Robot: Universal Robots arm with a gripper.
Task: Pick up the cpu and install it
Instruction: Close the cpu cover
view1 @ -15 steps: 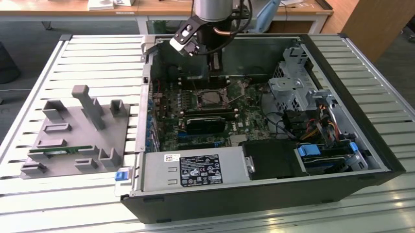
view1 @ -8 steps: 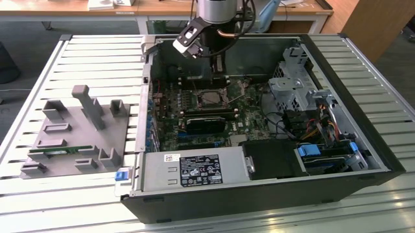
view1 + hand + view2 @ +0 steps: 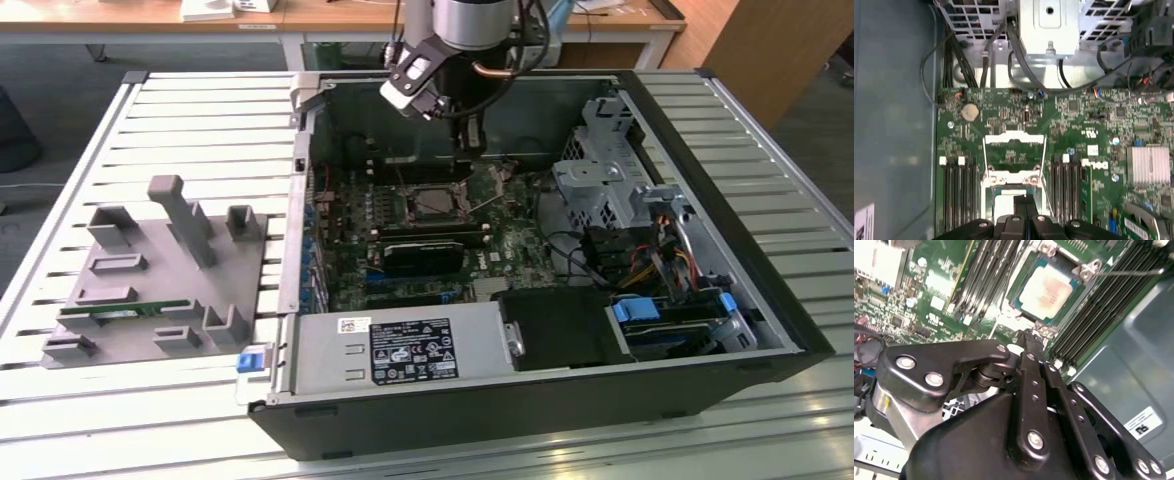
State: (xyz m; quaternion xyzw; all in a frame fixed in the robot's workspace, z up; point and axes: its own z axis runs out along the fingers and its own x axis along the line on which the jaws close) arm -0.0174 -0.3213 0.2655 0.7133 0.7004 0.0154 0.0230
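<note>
1 gripper (image 3: 1030,338) hangs over the green board (image 3: 936,287), its 2 fingers pressed together with nothing between them. The cpu (image 3: 1049,289) lies flat in its socket, close to the fingertips.

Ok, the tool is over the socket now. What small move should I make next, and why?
Probably a short sideways move toward the retention frame. The cpu already lies flat in place, the tool looks shut on nothing with its tips close by the chip, and the retention frame looks swung open, so it still has to be closed.
</note>
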